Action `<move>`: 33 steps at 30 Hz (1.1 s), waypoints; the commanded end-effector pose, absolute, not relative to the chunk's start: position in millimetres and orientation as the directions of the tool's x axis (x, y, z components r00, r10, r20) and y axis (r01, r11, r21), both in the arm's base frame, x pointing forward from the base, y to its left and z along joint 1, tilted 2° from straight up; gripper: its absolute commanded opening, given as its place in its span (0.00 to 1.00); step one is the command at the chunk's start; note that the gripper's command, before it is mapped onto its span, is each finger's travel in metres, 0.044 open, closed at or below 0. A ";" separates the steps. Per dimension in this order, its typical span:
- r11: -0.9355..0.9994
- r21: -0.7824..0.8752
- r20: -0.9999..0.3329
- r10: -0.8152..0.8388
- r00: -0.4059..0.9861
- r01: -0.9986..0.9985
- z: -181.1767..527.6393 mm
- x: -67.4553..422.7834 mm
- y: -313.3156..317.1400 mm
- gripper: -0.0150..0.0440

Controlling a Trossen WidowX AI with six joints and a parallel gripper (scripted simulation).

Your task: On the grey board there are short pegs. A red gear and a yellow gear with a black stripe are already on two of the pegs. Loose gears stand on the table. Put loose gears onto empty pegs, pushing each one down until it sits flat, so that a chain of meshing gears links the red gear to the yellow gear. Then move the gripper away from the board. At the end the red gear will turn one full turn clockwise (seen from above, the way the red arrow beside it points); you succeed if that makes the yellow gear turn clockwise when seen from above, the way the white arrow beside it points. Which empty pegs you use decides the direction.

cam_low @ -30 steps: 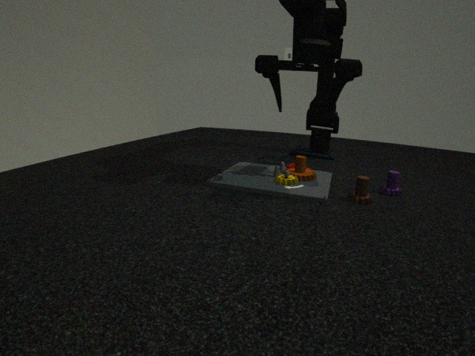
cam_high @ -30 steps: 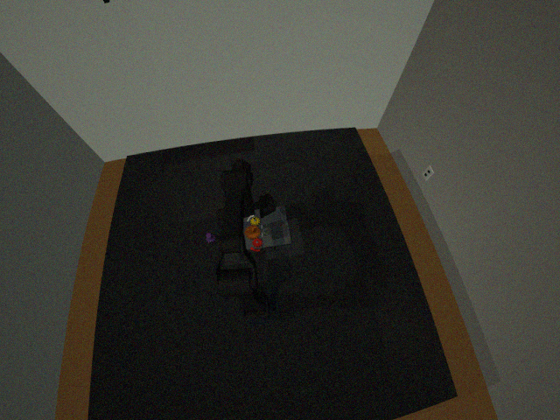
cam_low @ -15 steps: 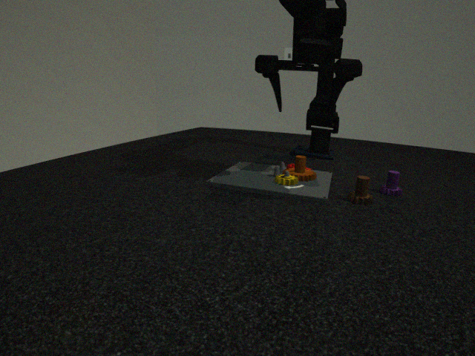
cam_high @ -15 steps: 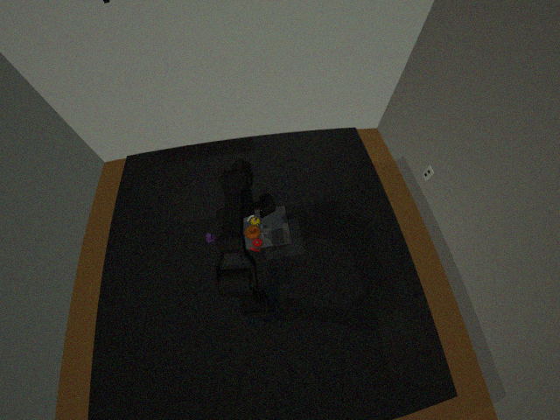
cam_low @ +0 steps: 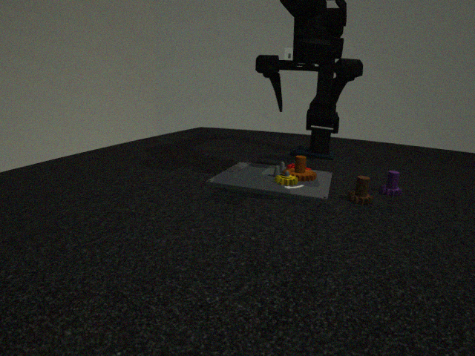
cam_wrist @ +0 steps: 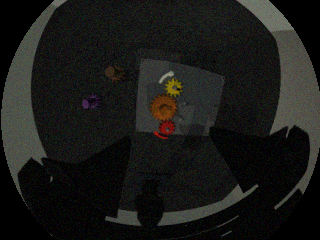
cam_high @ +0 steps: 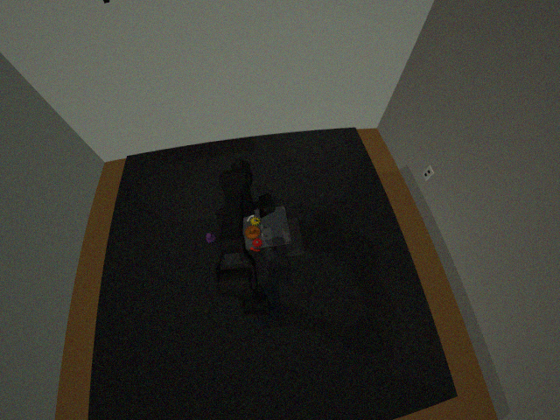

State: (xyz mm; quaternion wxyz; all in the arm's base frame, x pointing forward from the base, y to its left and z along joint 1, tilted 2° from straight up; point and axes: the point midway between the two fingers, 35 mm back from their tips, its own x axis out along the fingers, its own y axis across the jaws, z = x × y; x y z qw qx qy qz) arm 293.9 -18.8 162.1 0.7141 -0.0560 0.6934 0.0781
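"One large gear bridges the board, and the gripper (cam_high: pixel 248 206) (cam_low: pixel 307 109) (cam_wrist: pixel 171 135) stands above it. What are the fingers doing?"

"They're released, spread wide with nothing between them."

"So which step are we in?"

"Backing off, I'd judge. The orange gear (cam_high: pixel 252 233) (cam_low: pixel 306 176) (cam_wrist: pixel 164 107) is on the grey board (cam_high: pixel 276 226) (cam_low: pixel 245 184) (cam_wrist: pixel 149 70), between the red gear (cam_high: pixel 256 244) (cam_low: pixel 293 165) (cam_wrist: pixel 167 128) and the yellow gear (cam_high: pixel 255 221) (cam_low: pixel 286 179) (cam_wrist: pixel 173 88). One idler should turn yellow the same way as red, clockwise."

"And the next move?"

"Keep the fingers open, lift straight up, then go clear of the board without brushing the orange handle."

"How does that gear look?"

"Broad, toothed all round, with a thick upright stem. It looks level in the exterior view, and its teeth seem to meet both neighbours, though the dim light hides the exact mesh. If it isn't fully down, it could slip."

"Anything beside it?"

"Two slim grey pegs (cam_low: pixel 276 170) (cam_wrist: pixel 181 119), bare. I'd leave them so; another gear might jam the chain."

"And farther out?"

"Off the board, the brown gear (cam_low: pixel 360 197) (cam_wrist: pixel 115 73) and the purple gear (cam_high: pixel 210 237) (cam_low: pixel 391 190) (cam_wrist: pixel 92 102) stand on the table, apart. Neither seems needed."
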 end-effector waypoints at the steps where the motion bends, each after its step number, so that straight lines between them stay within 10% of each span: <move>1: 0.982 0.029 -0.999 0.035 0.027 -0.188 165.4 295.2 -3.1 1.00; 19: 0.980 0.053 -0.998 0.058 0.019 -0.190 210.2 210.8 222.5 1.00; 33: 0.980 0.054 -0.998 0.059 0.018 -0.193 212.0 203.8 229.6 1.00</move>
